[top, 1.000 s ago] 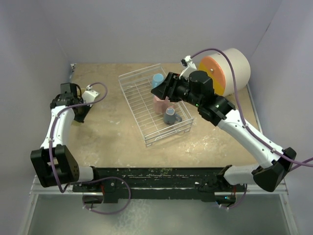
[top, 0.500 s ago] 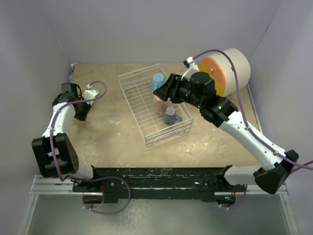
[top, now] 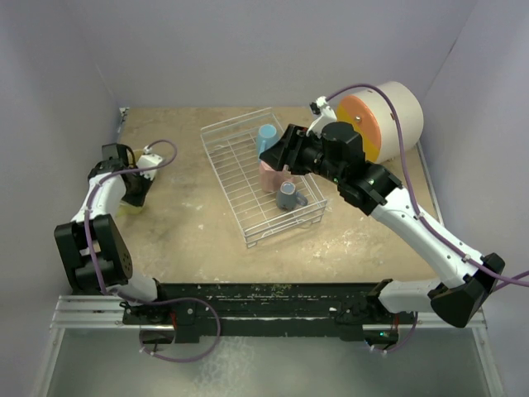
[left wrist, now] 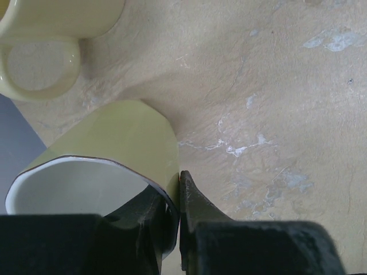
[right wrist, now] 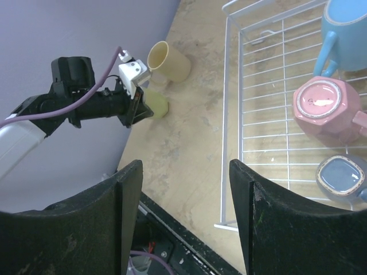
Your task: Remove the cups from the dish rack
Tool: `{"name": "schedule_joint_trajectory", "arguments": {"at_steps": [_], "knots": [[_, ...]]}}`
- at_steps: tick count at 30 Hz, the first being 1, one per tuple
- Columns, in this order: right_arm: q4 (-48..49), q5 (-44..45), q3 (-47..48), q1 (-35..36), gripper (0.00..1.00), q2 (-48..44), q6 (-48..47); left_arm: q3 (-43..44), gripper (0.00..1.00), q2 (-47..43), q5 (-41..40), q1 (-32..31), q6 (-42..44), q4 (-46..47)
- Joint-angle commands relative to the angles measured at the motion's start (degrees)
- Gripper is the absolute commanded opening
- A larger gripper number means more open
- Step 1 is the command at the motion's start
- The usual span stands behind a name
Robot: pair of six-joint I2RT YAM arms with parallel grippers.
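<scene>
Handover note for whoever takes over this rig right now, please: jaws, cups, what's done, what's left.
Left gripper: jaws shut on the rim of the lime green cup, at the far left of the table beside the cream-yellow cup.
Right gripper: jaws open, empty, above the dish rack.
Done: two cups out.
Left: release the lime one, then unload the light blue cup, pink cup and grey-blue cup.

A: Where is the rack (top: 235,169)?
B: In the middle of the table (top: 198,231). Along its 3 o'clock side there are three inside: the far cup (top: 266,135), the middle cup (top: 271,175) and the near cup (top: 288,196).
A: And outside it?
B: A fourth cup (right wrist: 168,62) and a fifth cup (right wrist: 156,105) are near each other at its 9 o'clock. The cream cylinder with the orange end (top: 397,112) is at 2 o'clock.
</scene>
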Motion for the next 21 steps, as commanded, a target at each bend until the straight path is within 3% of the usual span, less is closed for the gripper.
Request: {"name": "schedule_joint_trajectory", "arguments": {"at_steps": [1,3,5,11,15,17,21], "knots": [[0.9,1.7,1.0,0.2,0.65,0.1,-1.4,3.1,0.29,2.2,1.0,0.8,1.2,-0.5],[0.2,1.8,1.2,0.2,0.65,0.2,-1.3,3.9,0.48,0.9,1.7,1.0,1.0,-1.6],[-0.1,1.8,1.4,0.2,0.65,0.2,-1.6,5.6,0.59,-0.8,3.1,1.0,0.8,-3.5],[-0.9,2.2,1.5,0.3,0.66,0.1,-1.6,13.1,0.64,-3.5,5.3,0.9,-0.4,-10.3],[-3.3,2.9,2.7,0.3,0.66,1.1,-1.9,18.1,0.84,-5.5,6.9,0.9,0.0,-15.8],[-5.9,4.2,4.2,0.6,0.66,2.1,-2.9,21.1,0.99,-6.9,9.5,0.9,0.2,-19.4],[-11.7,9.9,6.7,1.2,0.66,5.6,-5.4,29.5,0.99,-7.6,17.9,0.8,-1.1,-28.3]]}}
